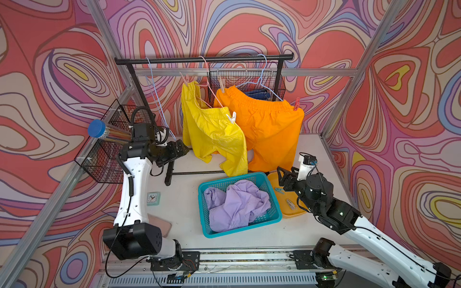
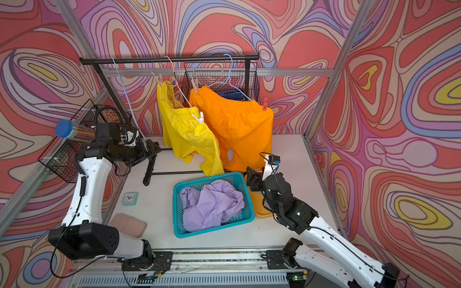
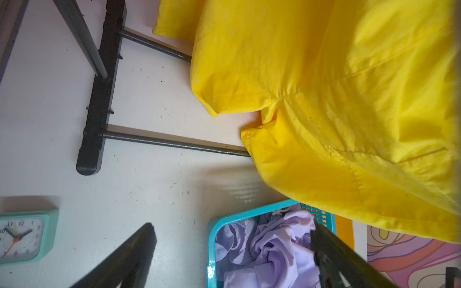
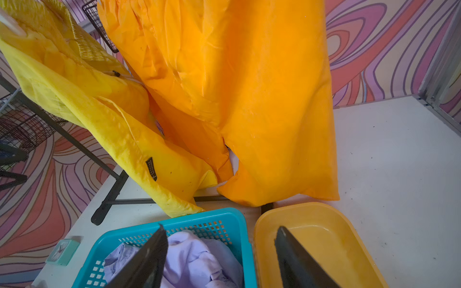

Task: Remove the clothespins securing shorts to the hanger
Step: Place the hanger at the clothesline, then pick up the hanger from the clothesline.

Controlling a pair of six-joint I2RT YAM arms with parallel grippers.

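Observation:
Yellow shorts hang from a pink hanger, held by a pink clothespin and a white clothespin. Orange shorts hang from a blue hanger, held by a beige clothespin and a red clothespin. Lilac shorts lie crumpled in the teal basket. My left gripper is open and empty, left of the yellow shorts. Over the basket's right edge, my right gripper is open and empty.
A yellow tray right of the basket holds a pale blue clothespin and a grey one. An empty blue hanger hangs on the black rack. A small clock and a pink pad lie near my left arm.

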